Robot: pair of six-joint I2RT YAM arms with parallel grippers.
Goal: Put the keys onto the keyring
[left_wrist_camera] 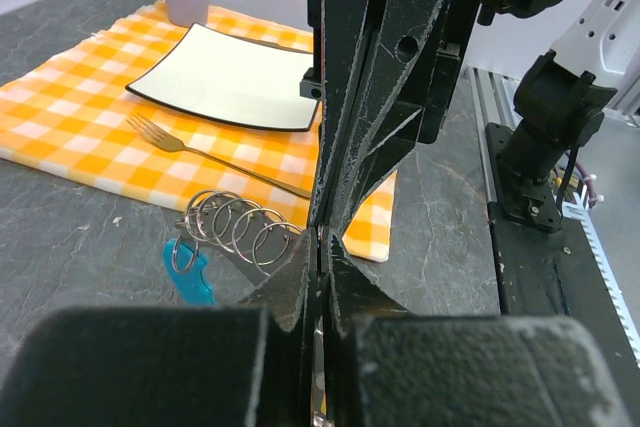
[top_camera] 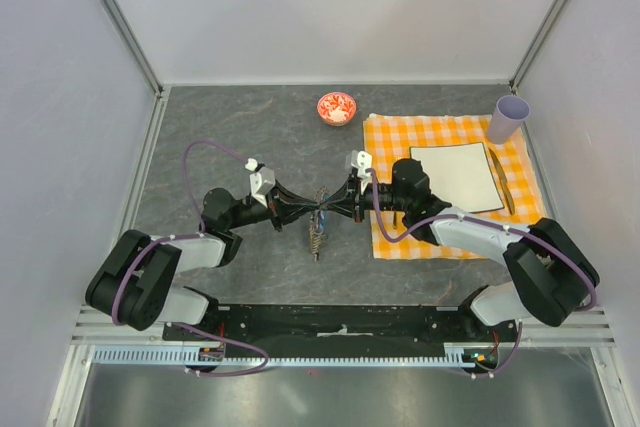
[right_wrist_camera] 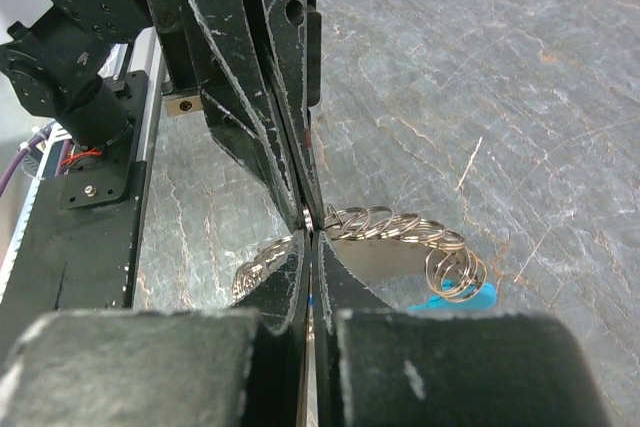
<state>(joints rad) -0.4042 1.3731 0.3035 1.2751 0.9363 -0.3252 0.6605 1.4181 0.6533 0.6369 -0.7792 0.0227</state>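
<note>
Reaching in from the left, the left arm [top_camera: 235, 212] stretches toward the middle of the grey stone-patterned surface [top_camera: 250, 137]. The left fingers [left_wrist_camera: 292, 282] are pressed together with only a thin seam between them, clamped on the wire of the keyring [left_wrist_camera: 236, 222]. The keyring shows as a run of small silvery loops that leads into that seam, with a light-blue piece [left_wrist_camera: 190, 275] just below the loops. The flat grey blade of one of the keys [right_wrist_camera: 375, 262] lies under the loops. The bunch hangs well above the surface.

From above, the bunch sits just on the near side of the spot where the two arms meet tip to tip. The right fingers [right_wrist_camera: 285, 282] come from the opposite side, likewise closed tight, and loops stick out on both sides of them.

A small red-and-white bowl [top_camera: 337, 107] stands farther back, well apart from the arms. To the right lies an orange checked cloth [top_camera: 390, 142], its near-left corner close to the keyring. On it are a white square plate [top_camera: 455, 175] and a fork [left_wrist_camera: 190, 147]. A pale purple cup [top_camera: 508, 119] stands at the cloth's far right corner.
</note>
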